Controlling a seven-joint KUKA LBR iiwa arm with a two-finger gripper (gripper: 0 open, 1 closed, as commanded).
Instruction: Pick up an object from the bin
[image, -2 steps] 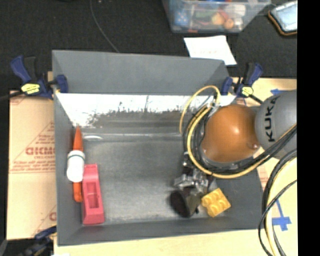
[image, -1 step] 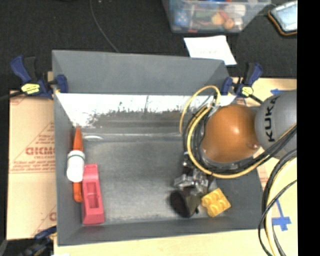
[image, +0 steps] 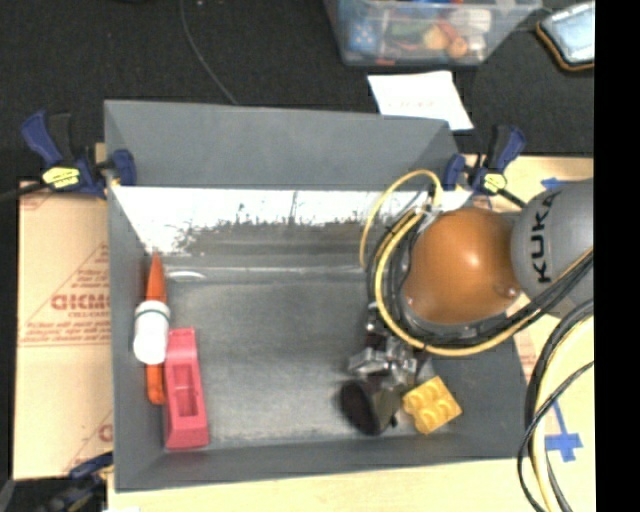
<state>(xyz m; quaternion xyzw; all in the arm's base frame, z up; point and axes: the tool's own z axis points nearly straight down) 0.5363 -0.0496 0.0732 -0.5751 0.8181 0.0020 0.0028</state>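
Down low with the gripper (image: 383, 376), over a dark rounded lump (image: 360, 408) just left of the yellow brick (image: 432, 405). Open or clenched: cannot tell. Probably light, maybe soft; best pinched across its narrow width.

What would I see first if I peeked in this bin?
The big shiny orange dome on the robot's wrist stands out first, over the bin's right side. Just below it the tool sits by a dark lump and a yellow studded brick near the front right corner. Along the left wall lie a bright pink block and an orange pen with a white middle.
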